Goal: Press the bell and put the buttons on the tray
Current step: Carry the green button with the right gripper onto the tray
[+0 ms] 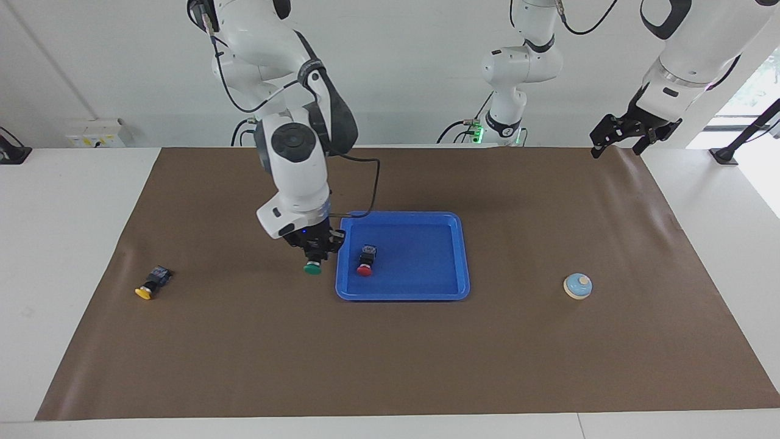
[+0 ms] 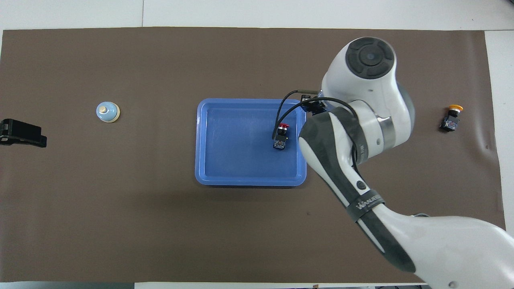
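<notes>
The right gripper (image 1: 315, 253) squeezed the green button (image 1: 312, 267) beside the smooth blue tray (image 1: 426, 292). The left gripper (image 1: 631, 135) waited; its jaws were wide open.

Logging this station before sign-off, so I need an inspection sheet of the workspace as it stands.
Surface: brown mat covering a white table.
Tray: blue tray mid-mat, holding the red button.
Green button: green button gripped by the right gripper, in the air just beside the tray's rim.
Yellow button: yellow button lying on the mat toward the right arm's end.
Bell: bell on the mat toward the left arm's end.
Left gripper: left gripper waits, raised at the mat's edge.
Clutter: nothing seen.
Cables: black cable along the right arm.
Surroundings: white wall; wall socket box.
</notes>
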You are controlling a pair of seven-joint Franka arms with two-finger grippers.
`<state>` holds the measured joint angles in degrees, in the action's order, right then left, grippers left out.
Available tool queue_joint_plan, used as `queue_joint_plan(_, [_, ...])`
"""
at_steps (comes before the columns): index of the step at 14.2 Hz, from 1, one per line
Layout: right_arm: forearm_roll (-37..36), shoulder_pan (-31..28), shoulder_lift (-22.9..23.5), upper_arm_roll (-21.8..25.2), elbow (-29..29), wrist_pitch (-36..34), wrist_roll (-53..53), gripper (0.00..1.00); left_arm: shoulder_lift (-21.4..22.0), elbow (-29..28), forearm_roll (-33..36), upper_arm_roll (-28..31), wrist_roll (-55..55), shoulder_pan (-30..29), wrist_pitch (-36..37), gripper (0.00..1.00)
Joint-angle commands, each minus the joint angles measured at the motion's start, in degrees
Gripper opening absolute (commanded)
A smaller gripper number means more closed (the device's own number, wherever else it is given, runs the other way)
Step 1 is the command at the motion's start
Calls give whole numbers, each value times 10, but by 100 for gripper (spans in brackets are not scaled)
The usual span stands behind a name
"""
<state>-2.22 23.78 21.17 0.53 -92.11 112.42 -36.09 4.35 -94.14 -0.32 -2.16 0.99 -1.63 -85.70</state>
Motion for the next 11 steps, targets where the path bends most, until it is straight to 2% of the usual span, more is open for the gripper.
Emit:
queue_joint_plan(1, [4,55,50,2,53,-5,-89,0,2,7,-6,3,-5,0,12,100])
queue_joint_plan(4, [4,98,97,1,76,21,-162,0,2,7,-6,3,-5,0,12,100])
queue_joint_plan(7, [13,116,114,1,68,60,-173,0,2,7,-6,3,-5,0,11,100])
queue_joint_plan(11, [13,129,114,1,15,112,-180,0,2,7,-6,3,-5,0,12,100])
